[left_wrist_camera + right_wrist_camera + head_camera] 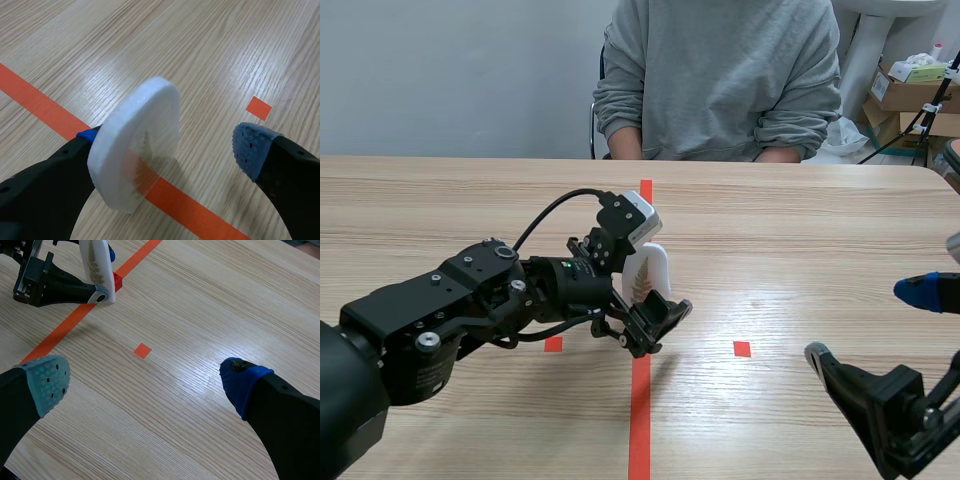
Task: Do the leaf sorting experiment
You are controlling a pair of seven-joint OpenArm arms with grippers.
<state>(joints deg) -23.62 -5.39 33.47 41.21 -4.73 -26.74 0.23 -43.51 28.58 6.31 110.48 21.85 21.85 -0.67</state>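
Thick white foam slab (135, 150) shows a brown leaf (93, 260).

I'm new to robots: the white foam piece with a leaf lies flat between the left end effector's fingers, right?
Not flat: the white foam piece stands upright on edge between the left end effector's fingers, as the scene view shows.

Pale wood-grain table (440, 200), its far edge running straight across and rounding off at the right corner. An orange-red tape line (640, 420) crosses the top from near to far, with one small square mark (742, 348) on either side. Soft glare lies on the wood right of the line. Behind: a plain grey-blue wall (450, 70); a person (720, 70) in a grey sweatshirt seated at the far side; at far right, a white column (855, 50) and stacked cardboard boxes (905, 95).
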